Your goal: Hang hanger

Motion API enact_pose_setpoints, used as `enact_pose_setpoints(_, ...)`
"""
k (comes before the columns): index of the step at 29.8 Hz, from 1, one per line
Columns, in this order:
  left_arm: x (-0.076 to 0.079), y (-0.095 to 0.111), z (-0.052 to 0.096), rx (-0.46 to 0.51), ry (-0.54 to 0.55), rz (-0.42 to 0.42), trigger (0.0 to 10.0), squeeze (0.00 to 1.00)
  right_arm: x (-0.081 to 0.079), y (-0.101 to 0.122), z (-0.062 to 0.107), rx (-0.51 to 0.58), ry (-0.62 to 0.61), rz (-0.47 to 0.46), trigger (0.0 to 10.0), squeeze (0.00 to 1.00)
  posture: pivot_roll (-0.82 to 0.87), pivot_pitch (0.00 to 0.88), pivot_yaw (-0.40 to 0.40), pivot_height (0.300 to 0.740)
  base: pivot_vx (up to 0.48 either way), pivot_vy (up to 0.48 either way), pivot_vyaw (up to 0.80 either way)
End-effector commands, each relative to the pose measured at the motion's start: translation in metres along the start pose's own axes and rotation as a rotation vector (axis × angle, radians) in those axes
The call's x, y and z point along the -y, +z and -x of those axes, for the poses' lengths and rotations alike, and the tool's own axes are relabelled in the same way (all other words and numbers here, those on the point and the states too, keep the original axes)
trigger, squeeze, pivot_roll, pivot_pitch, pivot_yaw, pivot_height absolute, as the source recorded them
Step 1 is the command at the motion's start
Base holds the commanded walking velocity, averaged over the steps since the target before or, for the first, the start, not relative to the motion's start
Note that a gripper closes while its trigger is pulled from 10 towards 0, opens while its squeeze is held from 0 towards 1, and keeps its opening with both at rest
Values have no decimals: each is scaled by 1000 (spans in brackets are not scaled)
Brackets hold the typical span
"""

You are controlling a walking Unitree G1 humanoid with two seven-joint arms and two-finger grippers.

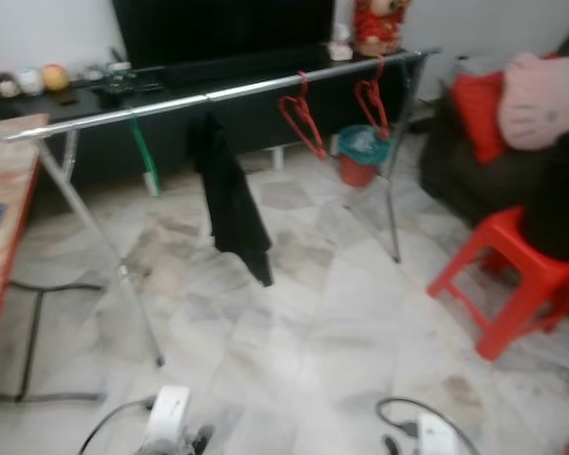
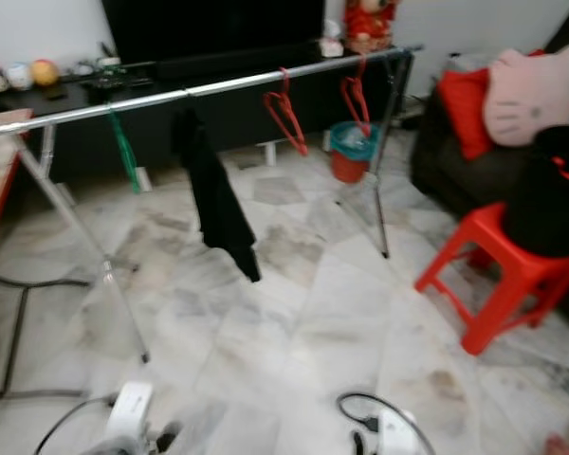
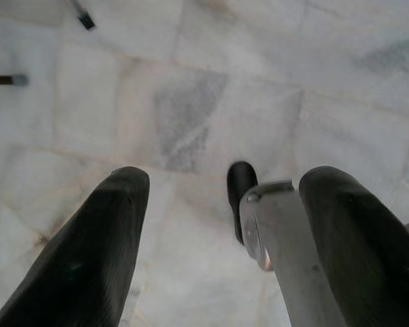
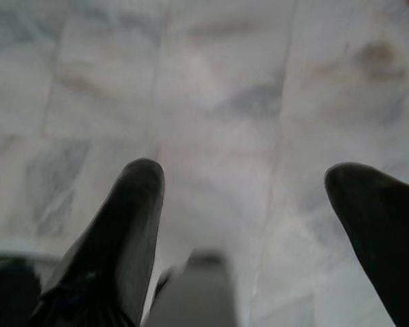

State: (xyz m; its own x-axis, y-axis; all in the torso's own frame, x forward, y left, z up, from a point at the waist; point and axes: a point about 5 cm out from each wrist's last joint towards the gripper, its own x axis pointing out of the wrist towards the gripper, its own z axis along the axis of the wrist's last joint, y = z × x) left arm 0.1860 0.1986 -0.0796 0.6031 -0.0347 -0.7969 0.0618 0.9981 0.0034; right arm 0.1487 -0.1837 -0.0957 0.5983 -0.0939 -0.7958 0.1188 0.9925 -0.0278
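Both pincers, left pincer point(image 3: 218, 197) and right pincer point(image 4: 242, 197), I see spread open over marble floor point(image 1: 313, 322), empty; two red hangers point(image 1: 303, 118) hang on the rail point(image 1: 218, 93).

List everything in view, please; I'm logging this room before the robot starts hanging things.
Clothes rail: one, silver, across the room before the TV stand.
Red hangers: two, hooked on the rail toward its right end.
Green hanger: one, on the rail left of the black garment.
Black garment: one, hanging from the rail near its middle.
Bucket: one, red with teal rim, on the floor behind the rail.
Stool: one, red, at right with a dark item on it.
Pink cushion: one, on the dark sofa at right.
Floor: pale marble tiles.
Left gripper: black fingers apart, pointing at the floor.
Right gripper: black fingers apart, above the floor.
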Motion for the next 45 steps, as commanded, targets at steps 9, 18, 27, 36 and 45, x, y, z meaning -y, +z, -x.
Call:
enact_pose_setpoints(9, 3, 3, -1, -2, -12, -22, 10000, 0, 7, -12, 4, -43, -20, -12, 10000, 0, -14, 2, 56, 740, 297, 0, -467)
enact_pose_setpoints(18, 2, 2, -1, -5, -11, -23, 10000, 0, 7, -12, 4, -38, -23, -7, 10000, 0, -9, 0, 58, 740, 295, 0, 0)
enact_pose_setpoints(27, 4, 2, -1, -3, -13, -22, 10000, 0, 8, -12, 4, -42, -23, -15, 10000, 0, -11, 2, 55, 740, 300, 0, -51)
enact_pose_setpoints(36, 6, 2, -1, -2, -20, -21, 10000, 0, 8, -12, 4, -43, -20, -8, 10000, 0, -12, 0, 51, 740, 301, 0, -756)
enact_pose_setpoints(45, 5, -3, 0, -13, -20, -23, 10000, 0, 8, -11, 4, -34, -24, -1, 10000, 0, -7, 0, 55, 740, 303, 0, 0)
